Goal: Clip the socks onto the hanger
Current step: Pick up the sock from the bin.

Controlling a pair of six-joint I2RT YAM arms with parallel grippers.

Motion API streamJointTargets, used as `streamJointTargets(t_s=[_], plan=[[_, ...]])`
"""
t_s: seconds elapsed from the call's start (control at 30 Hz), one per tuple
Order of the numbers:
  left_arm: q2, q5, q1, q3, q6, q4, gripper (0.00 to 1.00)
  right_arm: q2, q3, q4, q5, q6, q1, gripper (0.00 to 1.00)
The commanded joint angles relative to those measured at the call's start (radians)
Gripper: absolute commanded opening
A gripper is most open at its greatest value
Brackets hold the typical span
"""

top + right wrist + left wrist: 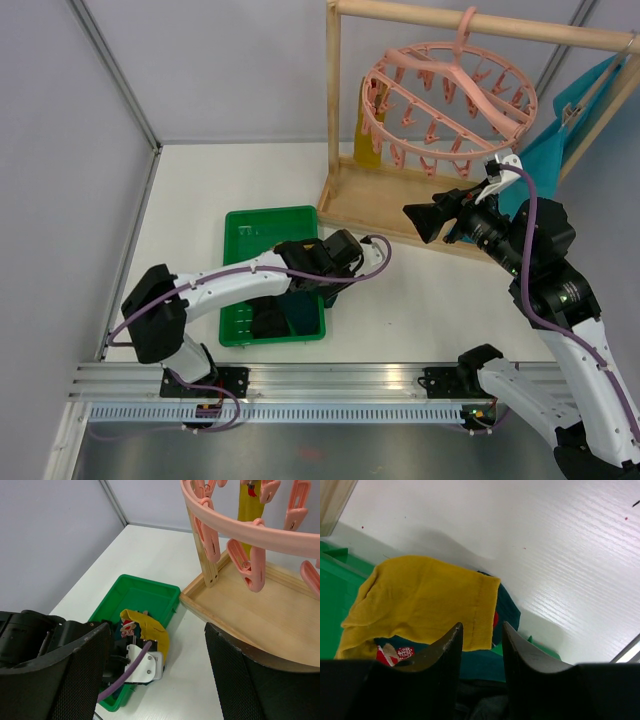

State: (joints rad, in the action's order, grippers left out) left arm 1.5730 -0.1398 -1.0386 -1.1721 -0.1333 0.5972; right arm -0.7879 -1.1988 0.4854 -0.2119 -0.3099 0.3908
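A green tray point(245, 235) holds the socks. A mustard yellow sock point(420, 600) lies on top and drapes over the tray's right rim, over a dark teal sock point(507, 611) and a red-and-white patterned sock point(395, 654). My left gripper point(480, 630) hangs low over this pile. Its jaws stand apart, with the yellow cuff in line with the gap. The pink ring hanger point(450, 100) hangs by its hook from the wooden rack, with one yellow sock point(365, 140) clipped to it. My right gripper point(425, 222) is open and empty, in the air below the hanger.
The wooden rack's base tray point(260, 605) sits just right of the green tray point(145, 592). Pink clip pegs point(252, 565) dangle from the ring above it. A large teal cloth point(570, 130) hangs at the rack's right end. Grey walls close in the left and back.
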Motion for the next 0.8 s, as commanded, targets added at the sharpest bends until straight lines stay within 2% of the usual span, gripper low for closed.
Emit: streamJointTargets(t_s=[0.0,0.23,0.77], plan=[[0.044,-0.081,-0.017,-0.041,-0.032,0.010,0.43,0.012,-0.001,-0.016,0.008,0.009,0.003,0.83],[0.088,-0.165,-0.037,-0.046,-0.037,0.024,0.47,0.016,0.004,-0.011,0.012,0.014,0.003,0.82],[0.140,-0.265,-0.058,-0.066,-0.052,0.058,0.46,0.024,0.021,-0.018,0.019,0.012,0.003,0.83]])
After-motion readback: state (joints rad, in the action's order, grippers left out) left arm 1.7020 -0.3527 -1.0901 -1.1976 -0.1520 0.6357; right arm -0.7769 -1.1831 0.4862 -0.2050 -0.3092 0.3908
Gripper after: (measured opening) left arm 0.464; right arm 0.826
